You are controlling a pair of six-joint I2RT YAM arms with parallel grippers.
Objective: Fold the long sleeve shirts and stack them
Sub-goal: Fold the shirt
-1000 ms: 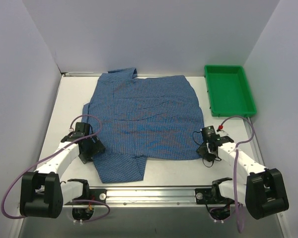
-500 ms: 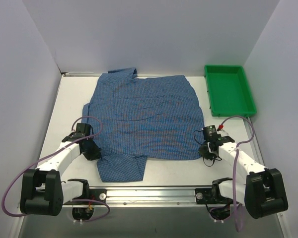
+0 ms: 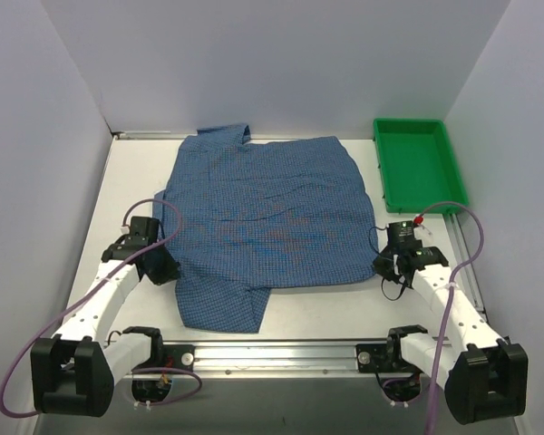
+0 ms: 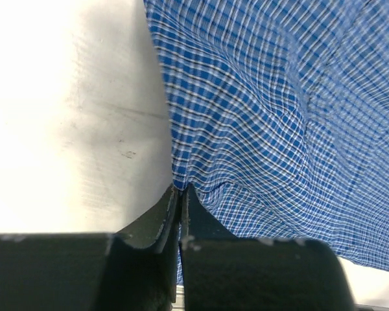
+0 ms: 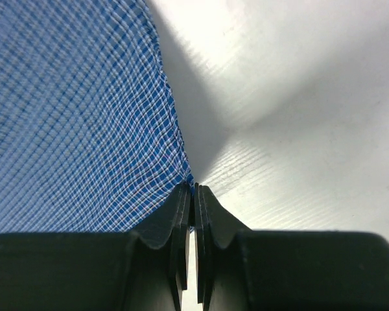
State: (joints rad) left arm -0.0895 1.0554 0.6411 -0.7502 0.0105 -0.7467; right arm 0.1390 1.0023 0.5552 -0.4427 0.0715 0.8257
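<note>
Lab cell: white partition walls [image 3: 272, 63]

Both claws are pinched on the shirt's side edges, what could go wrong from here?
The left claw and right claw each pinch only a sliver of edge on the shirt, so the cloth may slip out on lifting. The flap jutting past the near hem could drag and fold unevenly.

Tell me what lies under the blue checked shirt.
Only the white table shows around the shirt, which lies spread on it. Anything beneath the cloth is covered and cannot be seen.
</note>
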